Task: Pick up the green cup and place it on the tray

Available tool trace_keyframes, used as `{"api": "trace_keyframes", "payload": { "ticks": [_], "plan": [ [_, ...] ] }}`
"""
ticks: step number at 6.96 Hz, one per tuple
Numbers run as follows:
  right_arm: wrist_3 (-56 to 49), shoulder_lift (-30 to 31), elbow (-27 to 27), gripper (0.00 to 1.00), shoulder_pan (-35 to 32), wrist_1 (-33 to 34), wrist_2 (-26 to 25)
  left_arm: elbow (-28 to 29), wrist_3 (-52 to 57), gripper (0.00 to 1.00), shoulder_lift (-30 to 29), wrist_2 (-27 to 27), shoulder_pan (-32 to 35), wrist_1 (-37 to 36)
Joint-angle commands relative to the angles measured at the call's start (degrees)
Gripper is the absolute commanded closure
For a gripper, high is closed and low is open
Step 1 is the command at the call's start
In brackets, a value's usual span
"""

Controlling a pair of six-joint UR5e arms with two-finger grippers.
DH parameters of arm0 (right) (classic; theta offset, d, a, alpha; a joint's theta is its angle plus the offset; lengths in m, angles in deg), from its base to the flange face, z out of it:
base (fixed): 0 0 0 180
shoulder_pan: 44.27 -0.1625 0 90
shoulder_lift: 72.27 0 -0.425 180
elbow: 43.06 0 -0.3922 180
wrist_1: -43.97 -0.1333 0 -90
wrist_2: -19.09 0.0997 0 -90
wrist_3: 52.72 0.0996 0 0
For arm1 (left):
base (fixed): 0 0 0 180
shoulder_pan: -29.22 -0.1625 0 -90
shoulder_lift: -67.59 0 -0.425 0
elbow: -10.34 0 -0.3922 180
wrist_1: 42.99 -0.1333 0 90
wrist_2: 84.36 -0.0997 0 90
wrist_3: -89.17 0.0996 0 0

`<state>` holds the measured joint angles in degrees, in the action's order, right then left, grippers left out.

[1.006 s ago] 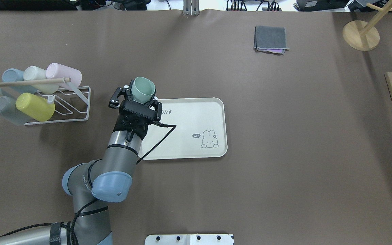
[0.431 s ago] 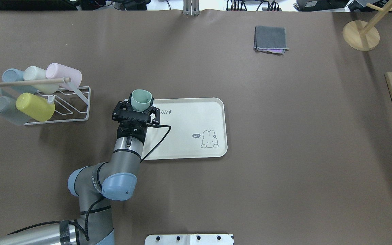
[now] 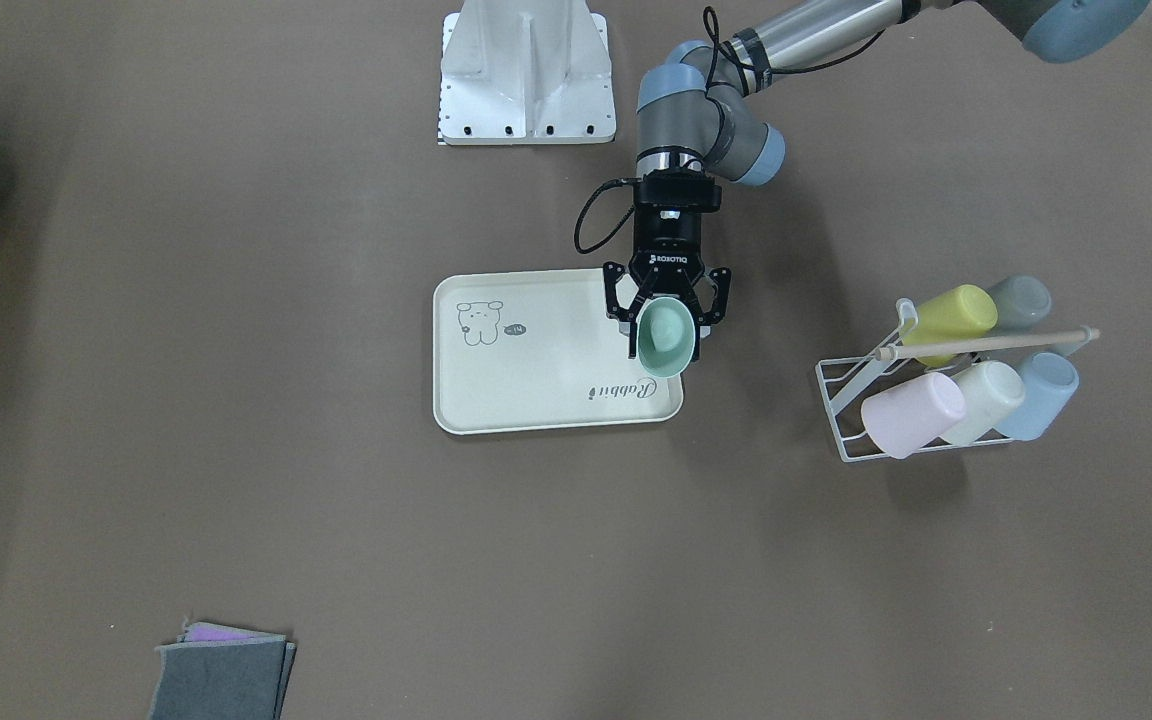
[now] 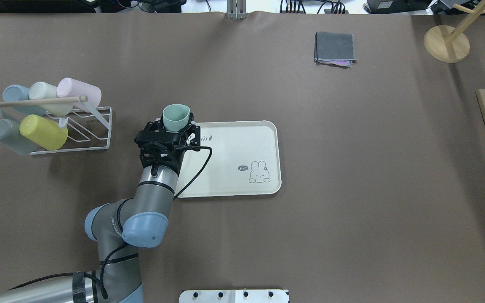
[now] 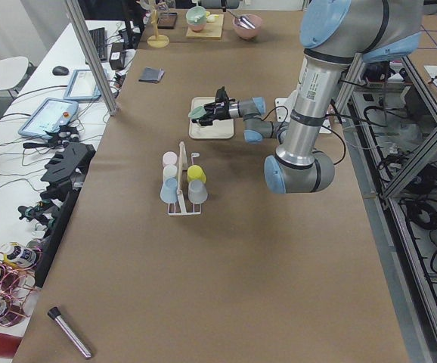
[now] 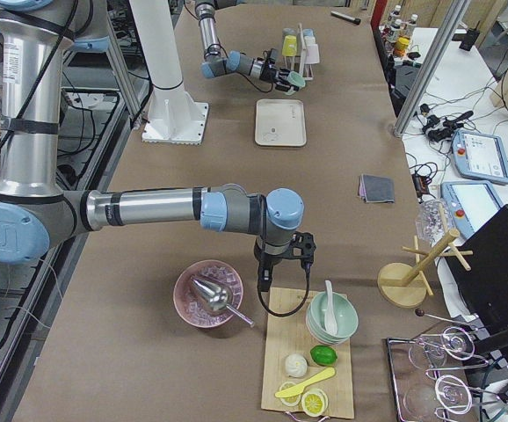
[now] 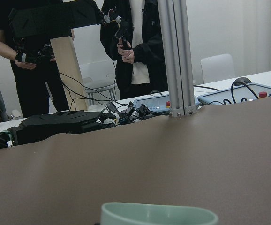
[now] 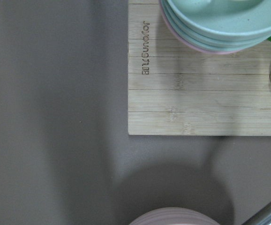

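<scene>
**Front-facing view:** the left claw (image 3: 666,330) was clamped on the green cup (image 3: 663,350). The cup hung tilted, mouth toward the camera, over the 3 o'clock edge of the tray (image 3: 536,350). The cup rack (image 3: 946,385) stood well apart at the tray's 3 o'clock, with a yellow-green cup (image 3: 948,312) among the cups on it. The pick looked done; lowering and letting go were left.

**Overhead view:** the cup appeared at the tray's 10 o'clock corner, seemingly at the rim or just past it. This view gave no sense of the cup's height.

**Exterior left view:** the side angle filled that gap. The cup, small here, seemed to be held clear above the tray, not resting on it.

**Exterior right view:** only here did the right claw (image 6: 276,268) show, hanging over the table between a pink bowl (image 6: 210,294) and a wooden board (image 6: 311,352). It was wide open.

**Left wrist view:** only the cup's rim showed, at 6 o'clock, with bare table and standing people (image 7: 131,51) beyond.

**Right wrist view:** the board and stacked bowls (image 8: 220,23) showed, but no claw fingers.
</scene>
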<state>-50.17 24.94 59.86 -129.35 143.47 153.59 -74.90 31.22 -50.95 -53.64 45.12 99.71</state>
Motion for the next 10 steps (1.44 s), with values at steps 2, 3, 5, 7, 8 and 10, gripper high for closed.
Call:
{"api": "trace_keyframes", "payload": {
  "ticks": [2,3,5,7,8,10],
  "plan": [
    [0.0,-0.01,0.0,0.0,0.0,0.0,-0.03,-0.63,-8.99,0.36,1.11,-3.29,0.27,0.74],
    [0.0,-0.01,0.0,0.0,0.0,0.0,-0.03,-0.45,-11.9,0.37,0.94,-3.3,0.18,0.47],
    [-0.09,0.17,0.0,0.0,0.0,0.0,-0.03,1.99,-12.19,0.37,-0.37,-3.65,-0.69,0.29],
    [-0.18,0.43,0.0,0.0,0.0,0.0,-0.03,8.4,-12.01,0.37,-5.98,-4.97,-1.14,0.29],
    [-0.18,0.52,0.0,0.0,0.0,0.0,-0.03,11.56,-11.93,0.36,-8.62,-5.75,-1.22,0.29],
    [-0.09,0.52,0.0,0.0,0.0,0.0,-0.03,16.32,-11.84,0.36,-12.49,-6.28,-1.14,0.12]
  ]
}}
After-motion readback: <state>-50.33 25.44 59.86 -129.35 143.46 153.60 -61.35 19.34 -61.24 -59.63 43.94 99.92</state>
